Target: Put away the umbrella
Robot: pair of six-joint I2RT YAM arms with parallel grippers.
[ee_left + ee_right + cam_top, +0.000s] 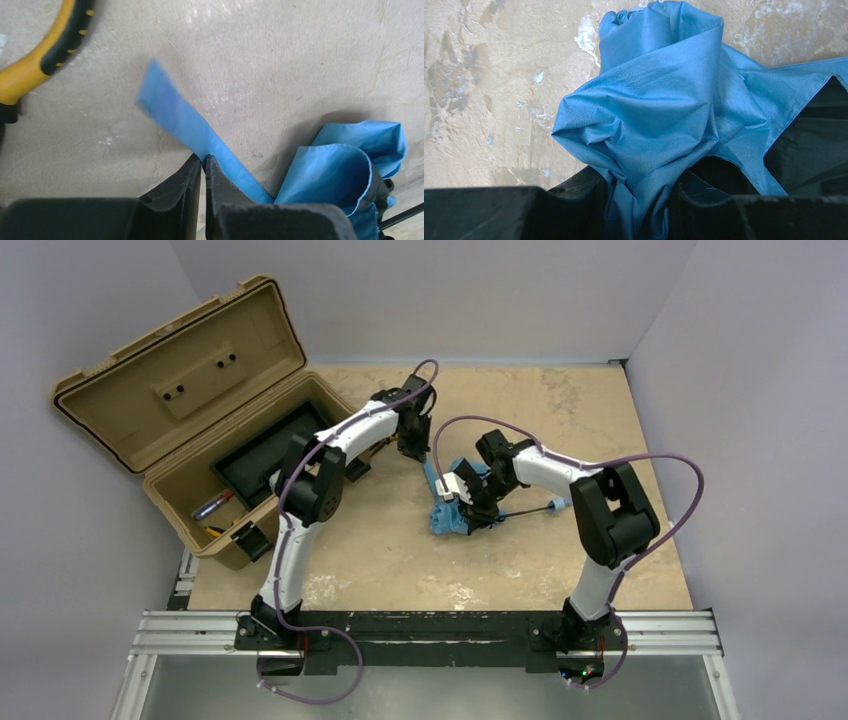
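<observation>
Beige, mottled tabletop with grey walls around it is what you have in front of you. Your umbrella lies near the middle of the tabletop as a crumpled sky-blue bundle. Its thin black shaft runs out toward the right edge and ends in a small blue handle.

Your right gripper is clamped on the umbrella, with a thick fold of fabric bunched between its two fingers. Your left gripper stands just beyond the bundle, toward the far edge. Its jaws are pressed together, pinching the edge of a flat blue strap that comes off the bundle; the strap's free end is blurred.

An open tan toolbox sits at the far left corner, lid tipped back, with a black tray inside. Your left wrist view catches a yellow-and-black tool handle at its upper left.
</observation>
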